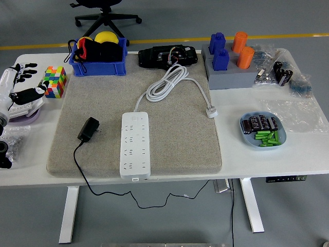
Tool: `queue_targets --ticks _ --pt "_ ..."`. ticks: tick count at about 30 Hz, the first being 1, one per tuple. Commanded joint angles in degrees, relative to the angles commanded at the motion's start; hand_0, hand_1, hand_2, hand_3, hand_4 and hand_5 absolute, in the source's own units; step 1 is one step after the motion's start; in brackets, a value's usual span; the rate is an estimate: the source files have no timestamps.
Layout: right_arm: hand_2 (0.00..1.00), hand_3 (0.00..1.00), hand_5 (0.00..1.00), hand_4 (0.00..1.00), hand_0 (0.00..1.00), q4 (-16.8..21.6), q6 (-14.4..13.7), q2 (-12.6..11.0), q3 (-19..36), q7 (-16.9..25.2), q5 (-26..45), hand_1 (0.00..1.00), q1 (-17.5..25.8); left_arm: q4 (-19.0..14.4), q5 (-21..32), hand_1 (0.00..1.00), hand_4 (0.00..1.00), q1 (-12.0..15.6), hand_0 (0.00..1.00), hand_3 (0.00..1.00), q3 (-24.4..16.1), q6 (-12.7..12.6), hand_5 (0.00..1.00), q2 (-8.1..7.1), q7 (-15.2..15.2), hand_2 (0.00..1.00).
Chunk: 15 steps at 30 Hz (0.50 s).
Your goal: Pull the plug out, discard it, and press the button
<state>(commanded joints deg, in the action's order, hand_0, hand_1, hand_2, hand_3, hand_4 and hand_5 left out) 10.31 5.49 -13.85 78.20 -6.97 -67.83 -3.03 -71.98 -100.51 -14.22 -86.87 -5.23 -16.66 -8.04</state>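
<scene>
A white power strip lies on the grey felt mat, with its coiled white cable and its own plug lying to the right. A black plug adapter lies on the mat left of the strip, unplugged, its black cord hanging over the table's front edge. My left hand is at the far left edge of the table, fingers spread and empty, well away from the adapter. My right hand is out of view.
A colourful cube stands by my left hand. A blue bin with items and a black device sit at the back. A grey block with blue and orange pegs, plastic bags and a blue dish of batteries lie at right.
</scene>
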Motion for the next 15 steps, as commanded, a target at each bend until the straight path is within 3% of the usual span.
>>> queue_targets --ticks 15 --pt "0.678 0.664 0.660 0.768 0.805 0.00 0.01 0.37 1.63 -0.23 -0.85 0.700 0.46 -1.13 1.52 0.744 0.688 0.77 0.778 0.789 -1.19 0.39 0.197 -0.05 0.01 0.728"
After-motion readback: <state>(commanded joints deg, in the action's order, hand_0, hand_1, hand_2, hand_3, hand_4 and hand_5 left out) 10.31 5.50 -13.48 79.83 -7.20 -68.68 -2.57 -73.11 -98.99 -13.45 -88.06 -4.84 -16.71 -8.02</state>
